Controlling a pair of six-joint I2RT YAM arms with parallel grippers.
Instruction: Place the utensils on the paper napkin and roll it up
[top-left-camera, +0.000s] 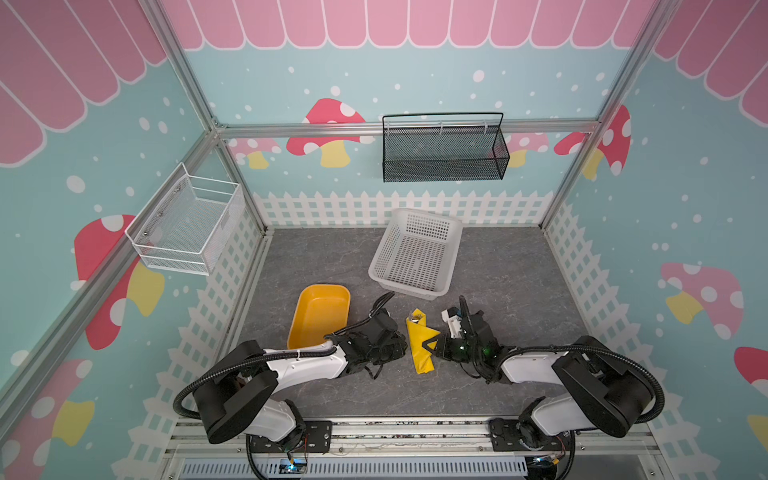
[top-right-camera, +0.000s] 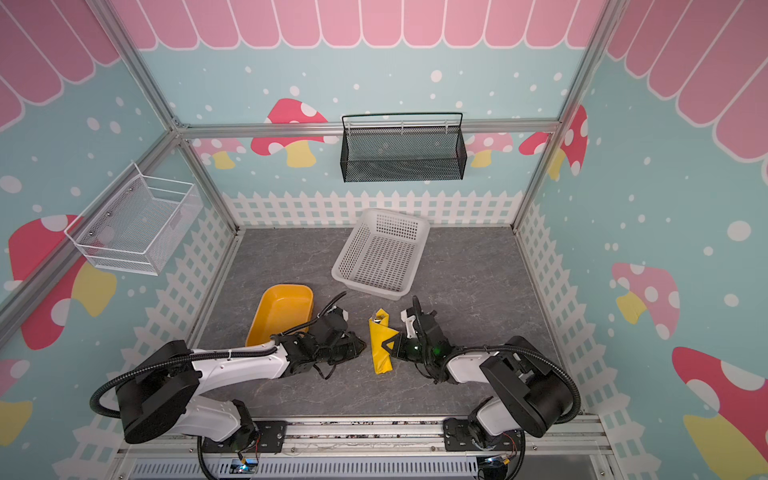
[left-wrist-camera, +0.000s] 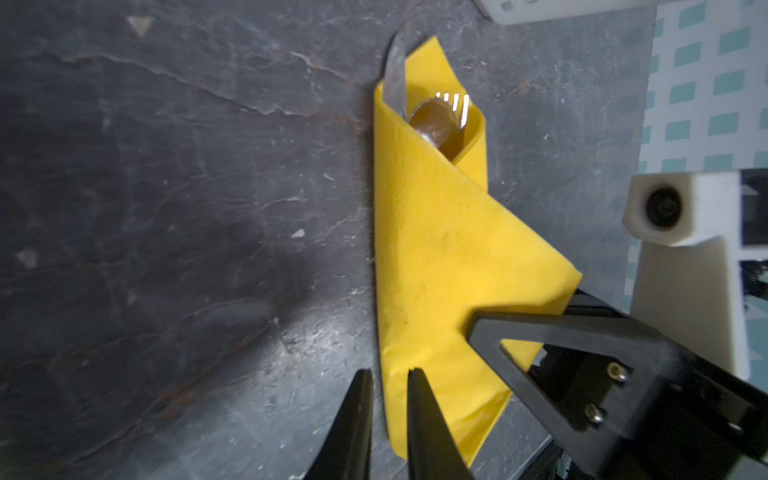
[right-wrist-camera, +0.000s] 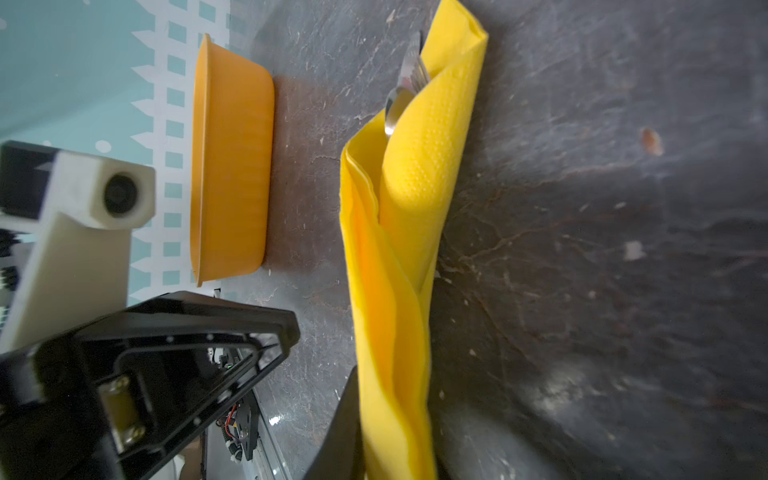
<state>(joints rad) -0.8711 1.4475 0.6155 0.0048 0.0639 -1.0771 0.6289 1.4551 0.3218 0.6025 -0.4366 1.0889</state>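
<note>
**In both top views:** the paper napkin (top-left-camera: 419, 347), part-wrapped round the utensils (top-left-camera: 414, 319), lies near-centre on the table (top-left-camera: 507, 291), between the left gripper (top-left-camera: 404, 345) and the right gripper (top-left-camera: 431, 345). An orange tray (top-left-camera: 318, 316) sits to its left.

**Left wrist view:** the knife (left-wrist-camera: 395, 70), spoon (left-wrist-camera: 434, 120) and fork (left-wrist-camera: 457, 104) protrude from the far end. The left jaws are narrowly parted astride the roll's left edge, gripping nothing.

**Right wrist view:** the right jaws are clamped on the loose flap. The flap is best carried leftward, low and taut, so the cutlery stays bedded.
</note>
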